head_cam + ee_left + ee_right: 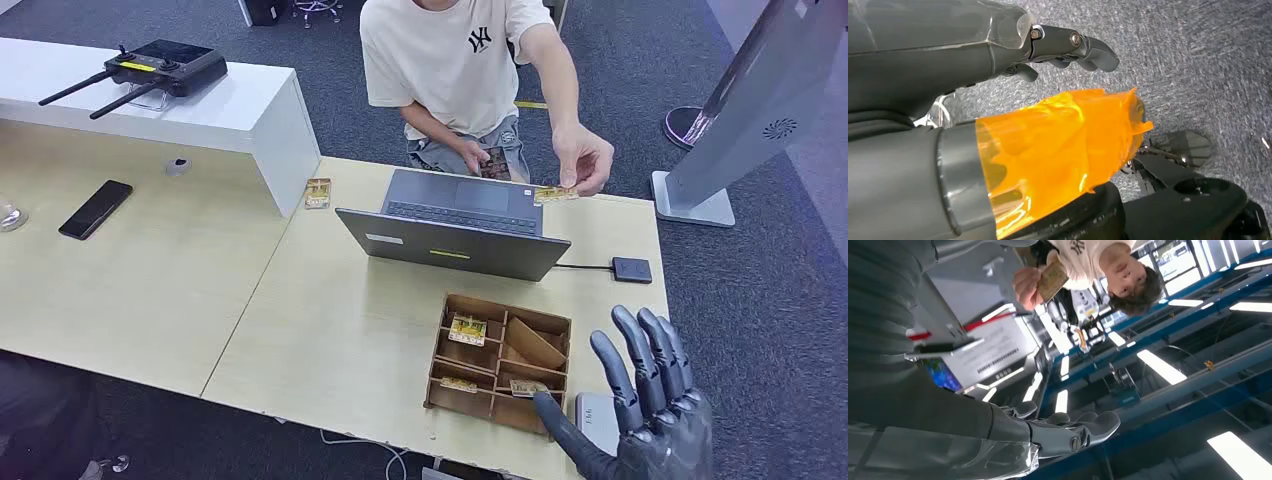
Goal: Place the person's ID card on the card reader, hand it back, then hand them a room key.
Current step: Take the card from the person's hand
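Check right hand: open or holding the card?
Open, holding nothing. The right hand is raised by the wooden tray, fingers spread; the ID card is in the person's hand.

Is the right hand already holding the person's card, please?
No, the right hand is open near the tray, while the person's hand holds the card.

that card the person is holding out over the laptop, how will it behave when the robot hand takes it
The card is thin and stays flat though pinched at one end, so probably stiff and light. Its faces look smooth, so it may slip from a loose grip. The right robot hand is open with fingers spread, so a thumb-and-finger pinch likely suits it best.
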